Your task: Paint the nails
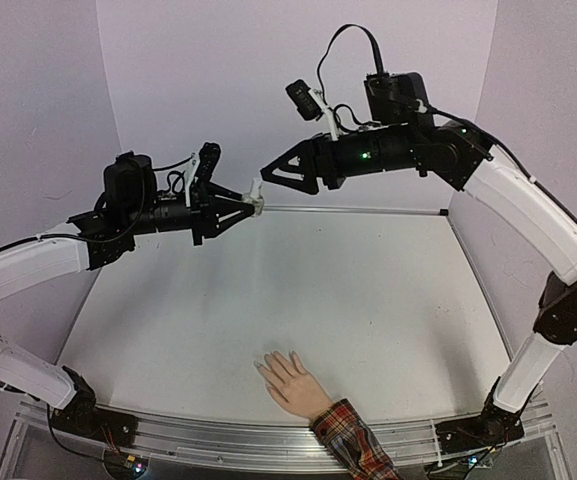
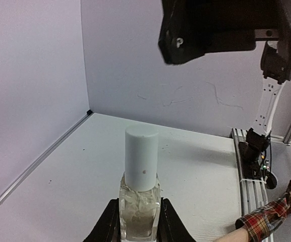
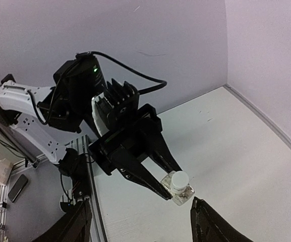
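A flesh-coloured mannequin hand with a red plaid cuff lies palm down at the table's near edge; its tiny pale nails point left and back. My left gripper is shut on a small clear polish bottle with a white cap, held high above the table's back. The bottle also shows in the right wrist view. My right gripper is open, its fingertips spread wide, just beyond the capped end of the bottle, not touching it.
Purple walls close the back and both sides. An aluminium rail runs along the near edge with the arm bases on it. The white table lies below both raised arms.
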Controlling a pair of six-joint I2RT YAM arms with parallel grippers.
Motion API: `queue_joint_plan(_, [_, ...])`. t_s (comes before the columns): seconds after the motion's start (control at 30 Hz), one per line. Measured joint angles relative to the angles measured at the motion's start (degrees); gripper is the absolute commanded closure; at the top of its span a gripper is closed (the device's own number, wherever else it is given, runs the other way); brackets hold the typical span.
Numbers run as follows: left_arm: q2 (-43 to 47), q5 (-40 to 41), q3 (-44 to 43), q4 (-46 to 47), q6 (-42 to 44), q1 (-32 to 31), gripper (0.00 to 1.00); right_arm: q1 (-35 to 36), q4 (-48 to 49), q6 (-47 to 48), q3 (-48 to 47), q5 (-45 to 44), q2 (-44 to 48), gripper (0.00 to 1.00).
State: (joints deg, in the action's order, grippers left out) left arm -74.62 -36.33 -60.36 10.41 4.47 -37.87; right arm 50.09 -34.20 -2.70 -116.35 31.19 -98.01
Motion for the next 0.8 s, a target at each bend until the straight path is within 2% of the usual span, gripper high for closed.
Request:
queue_joint_plan(0.13, [0.1, -4.7, -0.3, -0.6, -0.1, 0.0, 1.00, -0.4, -0.8, 1.0, -0.5, 3.8, -2.4, 0.43])
queue_joint_plan(0.27, [0.1, -7.5, -0.6, -1.4, -0.4, 0.0, 1.00, -0.9, -1.6, 1.4, -1.6, 5.9, -4.8, 0.45])
queue_joint_plan(0.4, [0.1, -8.8, -0.8, -1.5, -0.4, 0.0, 1.00, -1.1, -2.7, 2.5, -2.0, 7.0, -5.4, 0.51])
queue_joint_plan(0.57, [0.1, -9.7, -0.8, -1.5, -0.4, 0.0, 1.00, -1.2, -3.6, 3.6, -3.3, 8.1, -5.8, 0.54])
queue_joint_plan(0.8, [0.1, -10.2, -1.9, -2.5, -0.4, 0.0, 1.00, -1.2, -5.6, 4.6, -6.0, 9.7, -8.1, 0.66])
